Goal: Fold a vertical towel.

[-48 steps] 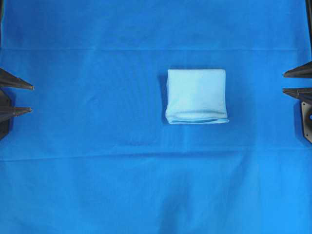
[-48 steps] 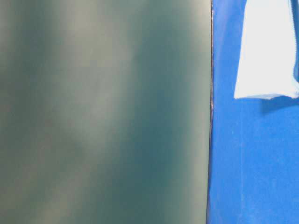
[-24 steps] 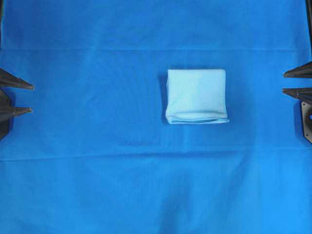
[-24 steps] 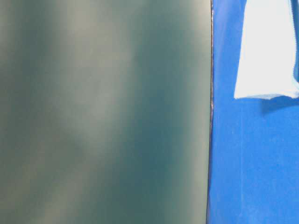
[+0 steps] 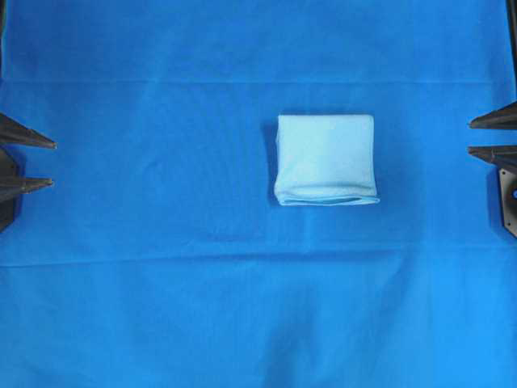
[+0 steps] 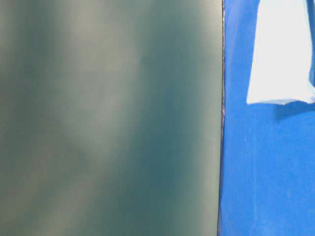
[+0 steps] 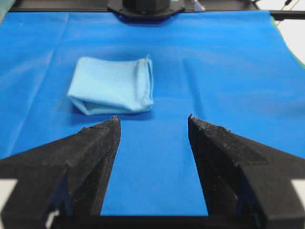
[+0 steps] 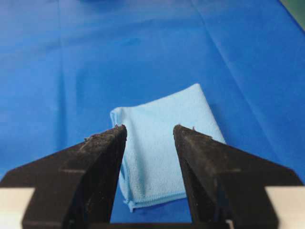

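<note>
Towel (image 5: 325,158) lies flat on big blue cloth (image 5: 161,307), a bit R of centre, already doubled; looped fold edge faces bottom of overhead view. Nearly square now, slightly wider across. R gripper (image 5: 483,136) nearer, L gripper (image 5: 50,163) well apart on far side. Both parked at table edges, jaws spread, empty. Any further fold prob. falls to R arm, reaching inward.

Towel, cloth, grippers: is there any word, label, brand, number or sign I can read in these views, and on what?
None. The towel shows plain pale blue fabric with a stitched edge and no tag in view. The big blue cloth under it is unmarked. The left gripper and right gripper show bare black fingers. The table-level view is mostly a blurred grey-green surface, with nothing readable.
</note>
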Robot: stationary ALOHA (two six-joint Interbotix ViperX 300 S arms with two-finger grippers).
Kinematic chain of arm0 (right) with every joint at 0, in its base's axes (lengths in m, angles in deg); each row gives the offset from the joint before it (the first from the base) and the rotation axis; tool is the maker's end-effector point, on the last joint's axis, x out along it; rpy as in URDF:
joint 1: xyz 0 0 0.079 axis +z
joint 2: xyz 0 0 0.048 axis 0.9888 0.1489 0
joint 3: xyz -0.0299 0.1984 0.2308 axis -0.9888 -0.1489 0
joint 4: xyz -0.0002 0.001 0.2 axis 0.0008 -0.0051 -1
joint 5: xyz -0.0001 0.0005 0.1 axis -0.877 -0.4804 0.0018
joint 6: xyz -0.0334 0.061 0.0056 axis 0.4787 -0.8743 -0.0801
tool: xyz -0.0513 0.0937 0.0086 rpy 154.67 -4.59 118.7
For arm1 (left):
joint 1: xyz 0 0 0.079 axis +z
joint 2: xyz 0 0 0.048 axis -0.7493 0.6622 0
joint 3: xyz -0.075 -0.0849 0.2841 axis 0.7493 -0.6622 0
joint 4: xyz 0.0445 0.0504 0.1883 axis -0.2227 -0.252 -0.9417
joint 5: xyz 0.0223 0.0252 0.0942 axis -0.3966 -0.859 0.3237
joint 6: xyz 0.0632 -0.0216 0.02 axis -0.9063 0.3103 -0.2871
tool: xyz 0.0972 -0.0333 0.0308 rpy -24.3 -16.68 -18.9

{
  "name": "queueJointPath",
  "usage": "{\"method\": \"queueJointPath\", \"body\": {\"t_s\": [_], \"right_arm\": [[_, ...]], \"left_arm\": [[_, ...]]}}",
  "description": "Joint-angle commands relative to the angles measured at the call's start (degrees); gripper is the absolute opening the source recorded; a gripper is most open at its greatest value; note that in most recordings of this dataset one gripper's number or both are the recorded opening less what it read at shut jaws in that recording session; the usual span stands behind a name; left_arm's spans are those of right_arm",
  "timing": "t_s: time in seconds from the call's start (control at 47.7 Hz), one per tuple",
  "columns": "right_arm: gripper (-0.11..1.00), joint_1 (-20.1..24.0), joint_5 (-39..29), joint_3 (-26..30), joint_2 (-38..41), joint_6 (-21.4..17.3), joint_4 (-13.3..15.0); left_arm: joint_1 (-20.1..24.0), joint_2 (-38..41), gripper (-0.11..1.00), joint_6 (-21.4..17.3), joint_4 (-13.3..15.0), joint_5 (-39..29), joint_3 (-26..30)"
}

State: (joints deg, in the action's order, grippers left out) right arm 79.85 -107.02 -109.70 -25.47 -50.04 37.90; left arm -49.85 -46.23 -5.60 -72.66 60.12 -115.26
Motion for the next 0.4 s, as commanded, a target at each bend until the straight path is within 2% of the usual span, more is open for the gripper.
{"method": "queueJointPath", "body": {"t_s": [0.0, 0.378], "right_arm": [[0.52, -0.1, 0.3, 0.7, 0.5, -0.1, 0.2], [0.52, -0.1, -0.1, 0.8, 0.4, -0.1, 0.2]], "left_arm": [[0.3, 0.4, 0.57, 0.1, 0.1, 0.2, 0.7], [0.3, 0.4, 0.56, 0.1, 0.0, 0.2, 0.7]]}}
